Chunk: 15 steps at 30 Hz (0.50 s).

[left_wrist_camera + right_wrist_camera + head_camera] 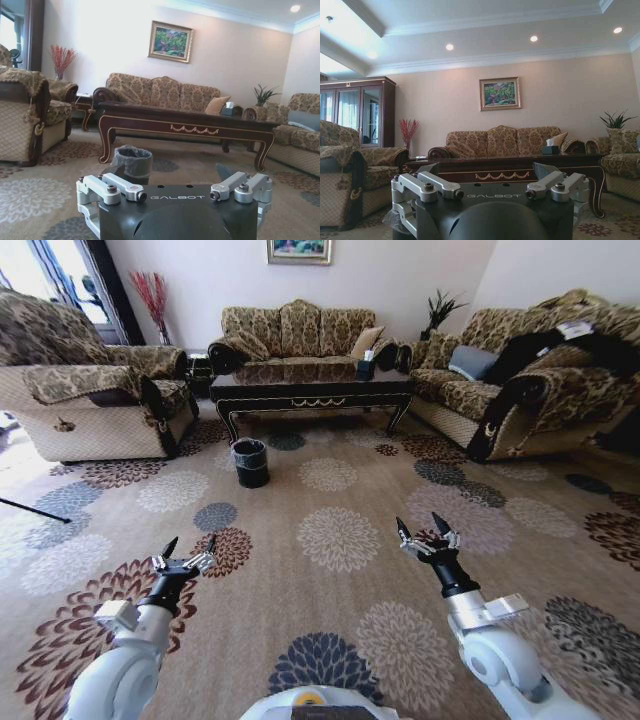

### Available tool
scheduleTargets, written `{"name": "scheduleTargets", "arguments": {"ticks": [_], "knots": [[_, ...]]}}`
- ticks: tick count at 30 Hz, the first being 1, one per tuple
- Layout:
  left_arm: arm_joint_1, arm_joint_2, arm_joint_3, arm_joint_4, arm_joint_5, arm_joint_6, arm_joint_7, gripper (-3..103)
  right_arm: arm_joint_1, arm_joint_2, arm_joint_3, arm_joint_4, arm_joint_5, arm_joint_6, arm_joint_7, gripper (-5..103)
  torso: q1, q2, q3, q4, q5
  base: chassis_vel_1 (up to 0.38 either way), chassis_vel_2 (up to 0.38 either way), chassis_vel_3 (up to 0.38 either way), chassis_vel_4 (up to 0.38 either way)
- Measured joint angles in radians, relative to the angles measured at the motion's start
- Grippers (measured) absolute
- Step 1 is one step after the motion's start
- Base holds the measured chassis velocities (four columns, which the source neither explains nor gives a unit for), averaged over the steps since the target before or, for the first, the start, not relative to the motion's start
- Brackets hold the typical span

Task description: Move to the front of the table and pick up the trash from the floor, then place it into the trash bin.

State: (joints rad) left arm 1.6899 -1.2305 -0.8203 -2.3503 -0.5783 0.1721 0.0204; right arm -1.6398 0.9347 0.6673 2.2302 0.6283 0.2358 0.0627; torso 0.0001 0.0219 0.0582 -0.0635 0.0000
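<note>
Both grippers, left (190, 545) and right (423, 525), hung low over the floor (340, 580), jaws wide open and empty. The bin (250, 462) stood on the carpet just before the table (310, 390), near its left leg, well apart from the grippers.

The coffee table (312, 390) stood far across the floor (340, 600), in front of a sofa (298, 335). The trash bin (250, 462) sat on the carpet just near of the table's left end. An armchair (95, 400) stood at the far left and another sofa (530, 380) at the far right. Near the camera, the left gripper (190, 546) and the right gripper (420, 524) hung above the carpet, well apart, each with its fingers spread and empty.
</note>
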Motion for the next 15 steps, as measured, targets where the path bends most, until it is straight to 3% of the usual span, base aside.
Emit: {"name": "scheduleTargets", "arguments": {"ticks": [5, 13, 15], "knots": [[-0.011, 0.015, -0.015, 0.009, -0.018, -0.013, 0.027, 100, -0.002, -0.008, 0.028, 0.005, -0.02, -0.036, 0.052, 100, 0.0, 0.017, 0.016, -0.0001, 0.0, 0.0, 0.0, 0.0, 0.0], [-0.017, 0.037, -0.043, 0.026, -0.036, -0.017, 0.041, 100, -0.001, -0.015, 0.107, 0.009, -0.036, -0.083, 0.015, 100, 0.003, 0.047, 0.043, 0.0, 0.0, 0.0, 0.0, 0.0, 0.0], [-0.021, 0.045, -0.053, 0.026, -0.038, -0.016, 0.045, 100, -0.015, -0.016, 0.137, 0.037, -0.032, -0.159, 0.04, 100, 0.005, 0.059, 0.054, 0.0001, 0.0, 0.0, 0.0, 0.0, 0.0]]}}
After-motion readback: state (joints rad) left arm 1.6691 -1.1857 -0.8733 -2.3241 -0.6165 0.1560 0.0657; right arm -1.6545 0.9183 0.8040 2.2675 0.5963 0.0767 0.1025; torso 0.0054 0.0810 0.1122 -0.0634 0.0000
